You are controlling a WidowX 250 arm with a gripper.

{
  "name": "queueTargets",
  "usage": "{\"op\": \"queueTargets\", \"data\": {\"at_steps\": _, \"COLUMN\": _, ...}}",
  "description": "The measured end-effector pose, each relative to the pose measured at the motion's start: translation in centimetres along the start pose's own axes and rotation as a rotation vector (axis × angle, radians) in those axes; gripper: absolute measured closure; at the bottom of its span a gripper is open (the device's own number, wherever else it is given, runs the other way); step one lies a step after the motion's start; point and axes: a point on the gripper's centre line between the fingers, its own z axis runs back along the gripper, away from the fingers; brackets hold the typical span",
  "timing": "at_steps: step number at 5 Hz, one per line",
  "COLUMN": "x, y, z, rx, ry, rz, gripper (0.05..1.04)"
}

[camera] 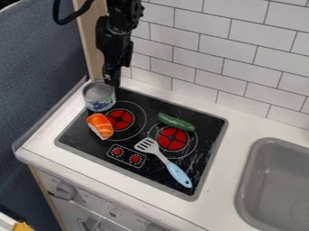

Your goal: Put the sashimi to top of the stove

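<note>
I have the tool (113,76) hanging at the upper left of the frame, its tip close by the can (98,97), and from this angle I cannot tell how far open it is or whether it has hold of anything. The sashimi (100,126) already lies on the stove (205,149), left of the frame's centre, just below the can, so I take "top" to mean the stove's upper edge, where the can probably crowds the corner and a spot further right looks easier
</note>
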Motion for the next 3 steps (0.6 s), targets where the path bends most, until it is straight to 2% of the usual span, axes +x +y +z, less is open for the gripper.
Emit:
{"op": "queueTargets", "data": {"at_steps": 1, "x": -0.4, "y": 0.7, "z": -1.3, "rx": 0.036, "ry": 0.003, "rz": -0.013, "gripper": 0.083}}
{"op": "queueTargets", "data": {"at_steps": 2, "x": -0.9, "y": 3.3, "z": -2.8, "rx": 0.079, "ry": 0.009, "rz": -0.096, "gripper": 0.083}}
{"op": "queueTargets", "data": {"at_steps": 3, "x": -0.9, "y": 5.0, "z": -3.1, "rx": 0.084, "ry": 0.002, "rz": -0.184, "gripper": 0.083}}
